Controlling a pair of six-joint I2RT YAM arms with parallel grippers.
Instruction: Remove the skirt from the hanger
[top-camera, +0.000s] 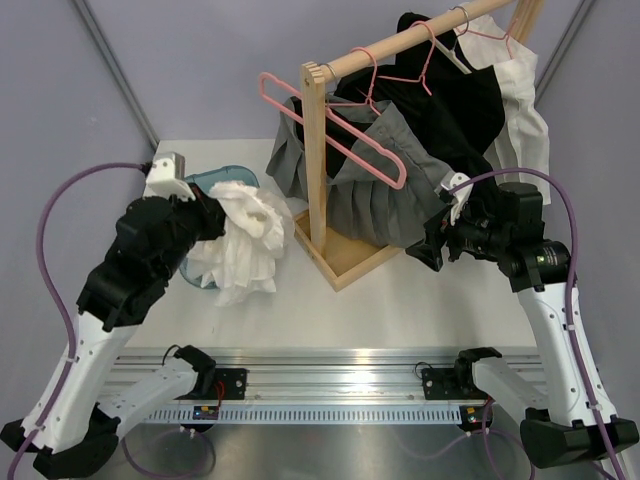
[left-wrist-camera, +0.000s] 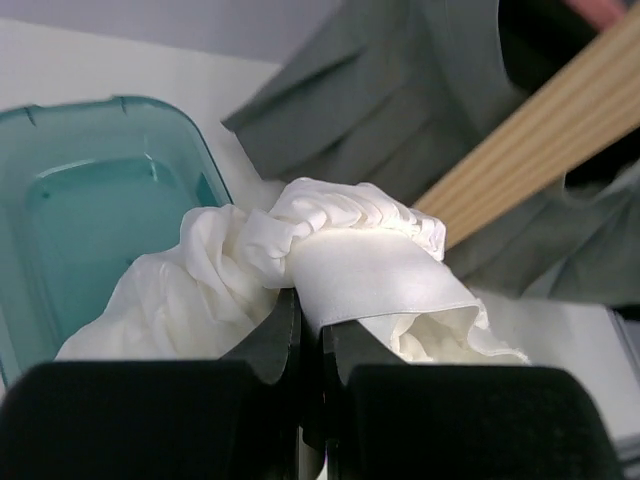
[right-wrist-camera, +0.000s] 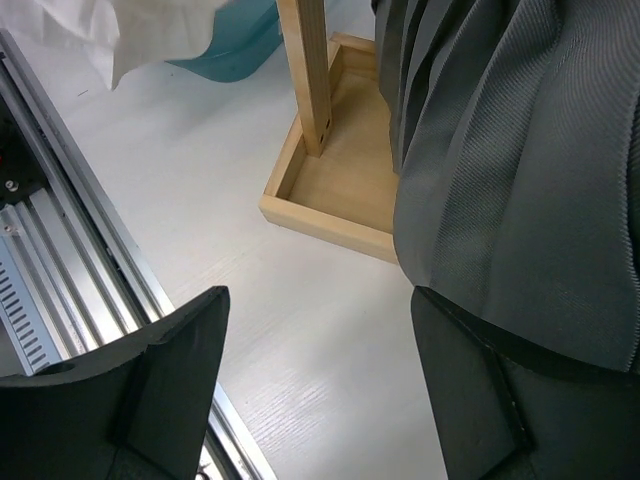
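While the left claw (left-wrist-camera: 310, 315) is pinched tight on a fold of the white skirt (left-wrist-camera: 360, 265), the soft, crumpled cloth bunches just past its tips, above a translucent teal bin (left-wrist-camera: 90, 190). The right claw (right-wrist-camera: 320, 375) gapes wide, holding nothing. A grey pleated skirt (right-wrist-camera: 500, 200) hangs beside one finger, perhaps brushing it, off the wooden rack (top-camera: 316, 150) on the table (right-wrist-camera: 200, 200).
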